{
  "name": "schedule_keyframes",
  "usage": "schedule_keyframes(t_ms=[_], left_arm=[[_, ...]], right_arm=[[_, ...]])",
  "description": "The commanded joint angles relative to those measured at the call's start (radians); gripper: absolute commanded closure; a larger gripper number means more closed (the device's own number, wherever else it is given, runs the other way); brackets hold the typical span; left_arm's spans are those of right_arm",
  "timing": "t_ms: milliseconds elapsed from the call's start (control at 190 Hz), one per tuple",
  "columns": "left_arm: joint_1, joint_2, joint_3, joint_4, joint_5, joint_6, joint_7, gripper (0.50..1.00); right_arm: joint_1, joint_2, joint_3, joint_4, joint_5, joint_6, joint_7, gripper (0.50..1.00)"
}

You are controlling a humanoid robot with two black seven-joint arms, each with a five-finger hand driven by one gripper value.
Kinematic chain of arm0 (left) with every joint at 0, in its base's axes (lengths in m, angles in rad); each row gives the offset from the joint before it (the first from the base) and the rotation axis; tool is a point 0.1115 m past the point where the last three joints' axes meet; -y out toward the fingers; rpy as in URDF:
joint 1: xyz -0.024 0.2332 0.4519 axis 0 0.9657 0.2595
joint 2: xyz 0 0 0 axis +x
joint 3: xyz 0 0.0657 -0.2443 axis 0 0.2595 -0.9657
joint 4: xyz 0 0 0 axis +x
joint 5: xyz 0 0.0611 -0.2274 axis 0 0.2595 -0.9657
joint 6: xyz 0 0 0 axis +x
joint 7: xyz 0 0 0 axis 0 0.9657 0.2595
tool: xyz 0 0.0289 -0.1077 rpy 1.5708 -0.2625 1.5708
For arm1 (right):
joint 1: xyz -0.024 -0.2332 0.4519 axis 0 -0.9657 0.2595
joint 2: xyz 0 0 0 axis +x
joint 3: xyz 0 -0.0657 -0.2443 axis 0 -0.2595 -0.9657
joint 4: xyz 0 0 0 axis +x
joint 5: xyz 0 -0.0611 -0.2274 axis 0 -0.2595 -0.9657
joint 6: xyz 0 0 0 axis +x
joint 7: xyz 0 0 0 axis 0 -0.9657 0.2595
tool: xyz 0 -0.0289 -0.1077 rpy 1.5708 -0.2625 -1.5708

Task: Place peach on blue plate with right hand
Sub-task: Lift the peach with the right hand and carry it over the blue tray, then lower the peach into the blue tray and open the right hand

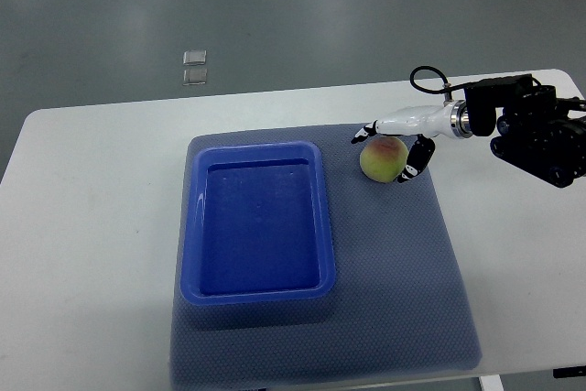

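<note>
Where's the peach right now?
In the top view, the peach sits on the grey mat, just right of the blue plate's far corner, between the right hand's fingers.

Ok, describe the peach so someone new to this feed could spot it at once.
Find the white table with the blue-grey mat on it. Just right of the blue plate, near the mat's far right corner, sits the peach, with the right hand open around it. It is the only round, yellow-green and pink thing there.
</note>
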Motion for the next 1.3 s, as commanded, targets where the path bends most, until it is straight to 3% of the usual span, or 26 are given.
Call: schedule_keyframes(t_ms=[0,63,158,221,226,263,516,800,816,1074,1247,1295], left_arm=[[0.000,0.000,0.000,0.000,0.000,0.000,-0.001,0.500],[0.000,0.000,0.000,0.000,0.000,0.000,-0.001,0.500],[0.000,0.000,0.000,0.000,0.000,0.000,0.001,0.500],[0.000,0.000,0.000,0.000,0.000,0.000,0.001,0.500],[0.000,0.000,0.000,0.000,0.000,0.000,0.001,0.500],[0.000,0.000,0.000,0.000,0.000,0.000,-0.001,0.500],[0.000,0.000,0.002,0.000,0.000,0.000,0.001,0.500],[0.000,0.000,0.003,0.009,0.000,0.000,0.001,0.500],[0.002,0.000,0.003,0.011,0.000,0.000,0.001,0.500],[0.002,0.000,0.005,0.011,0.000,0.005,0.001,0.500],[0.002,0.000,0.003,0.009,0.000,0.005,0.001,0.500],[0.002,0.000,0.003,0.009,0.000,0.005,0.001,0.500]], right_arm=[[0.002,0.017,-0.010,-0.013,-0.001,-0.008,-0.001,0.664],[0.004,0.018,-0.013,-0.019,-0.001,-0.011,-0.001,0.722],[0.007,0.018,-0.013,-0.020,-0.001,-0.013,-0.005,0.852],[0.008,0.018,-0.013,-0.020,-0.003,-0.013,-0.007,0.861],[0.013,0.018,-0.011,-0.020,-0.001,-0.013,-0.014,0.901],[0.017,0.017,-0.006,-0.020,-0.001,-0.013,-0.014,0.916],[0.102,0.038,0.001,0.006,0.016,-0.005,-0.014,0.916],[0.169,0.165,0.003,0.063,0.020,0.015,-0.004,0.910],[0.182,0.210,0.003,0.063,0.020,0.015,-0.001,0.904],[0.200,0.354,-0.006,0.063,0.042,0.015,0.029,0.850],[0.172,0.354,-0.016,0.061,0.039,0.015,0.029,0.828],[0.143,0.354,-0.040,0.055,0.039,0.015,0.029,0.781]])
